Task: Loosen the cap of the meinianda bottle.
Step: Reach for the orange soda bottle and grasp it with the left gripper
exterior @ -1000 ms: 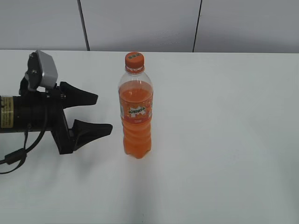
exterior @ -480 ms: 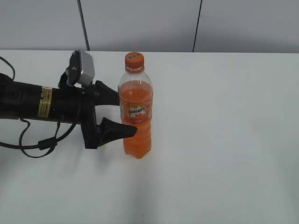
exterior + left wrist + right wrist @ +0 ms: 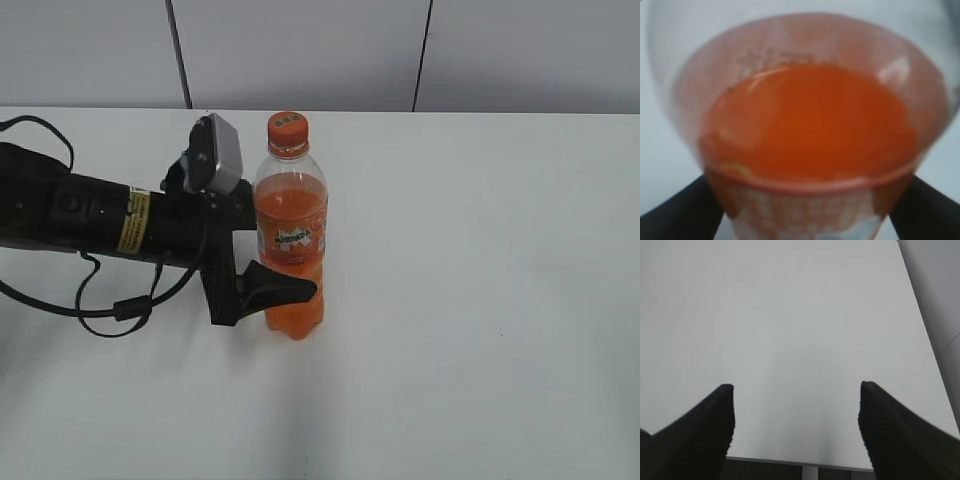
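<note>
Orange drink fills the meinianda bottle (image 3: 291, 240), which stands upright near the middle of the white table (image 3: 480, 300) with the cap (image 3: 288, 127) screwed on and untouched. Over the last second the left gripper (image 3: 268, 250) has been brought in from the left until its spread jaws straddle the bottle's lower body; contact cannot be confirmed, since the wrist view is blurred. Bracing seems imminent. The right gripper (image 3: 796, 415) is held open over bare table, well apart.
</note>
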You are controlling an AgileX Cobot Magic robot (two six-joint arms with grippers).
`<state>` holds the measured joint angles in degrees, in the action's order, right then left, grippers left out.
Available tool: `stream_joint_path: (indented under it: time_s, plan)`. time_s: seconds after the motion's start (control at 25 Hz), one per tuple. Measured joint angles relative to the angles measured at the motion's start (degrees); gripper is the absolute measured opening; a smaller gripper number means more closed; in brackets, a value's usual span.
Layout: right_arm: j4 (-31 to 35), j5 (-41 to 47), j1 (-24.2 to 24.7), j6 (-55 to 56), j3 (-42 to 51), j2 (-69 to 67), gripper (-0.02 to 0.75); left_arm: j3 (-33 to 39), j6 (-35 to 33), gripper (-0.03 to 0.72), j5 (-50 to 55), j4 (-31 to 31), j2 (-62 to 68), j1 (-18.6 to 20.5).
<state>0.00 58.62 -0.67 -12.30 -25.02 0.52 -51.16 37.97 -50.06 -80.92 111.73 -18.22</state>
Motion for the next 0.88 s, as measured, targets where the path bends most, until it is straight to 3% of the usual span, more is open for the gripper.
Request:
stream_joint_path:
  time_s: [0.56, 0.88]
  plan:
    - [0.0, 0.0, 0.0, 0.0, 0.0, 0.0, 0.58, 0.0, 0.0, 0.578, 1.0, 0.0, 2.3, -0.2]
    - [0.0, 0.0, 0.0, 0.0, 0.0, 0.0, 0.58, 0.0, 0.0, 0.406, 1.0, 0.0, 2.3, -0.2]
